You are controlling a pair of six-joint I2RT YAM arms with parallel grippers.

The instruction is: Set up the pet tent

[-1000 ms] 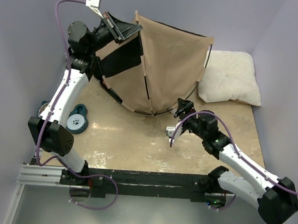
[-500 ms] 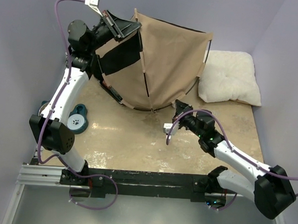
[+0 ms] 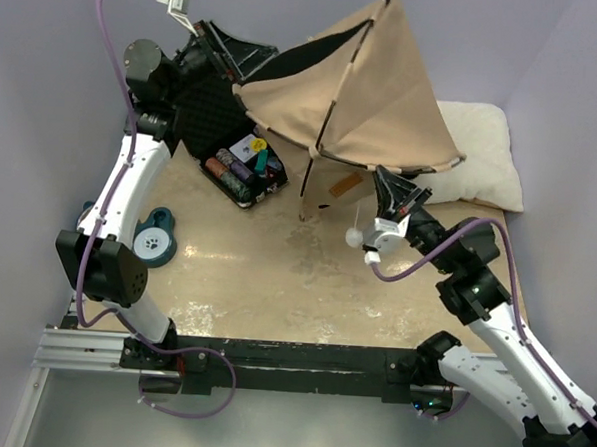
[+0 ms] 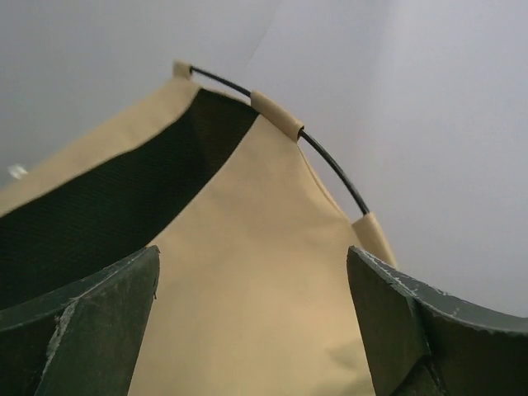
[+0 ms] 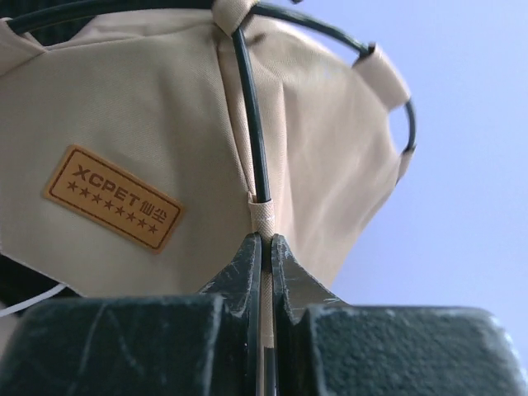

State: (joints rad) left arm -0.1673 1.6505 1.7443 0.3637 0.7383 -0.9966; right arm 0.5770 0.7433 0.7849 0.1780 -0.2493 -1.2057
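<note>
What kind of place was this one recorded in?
Probably a lab test cell, not a home: two robot arms bolted along a table edge, bare lilac walls close around, a pet tent as prop.

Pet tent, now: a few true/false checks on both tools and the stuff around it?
1. The right tool is shut on the pet tent, at a pole sleeve. True.
2. The left tool is clamped on fabric. False: it stands wide open, with tan fabric ahead of it.
3. The white pillow lies inside the tent. False: it lies outside, to its right.
4. The chip case sits left of the tent, chips showing. True.
</note>
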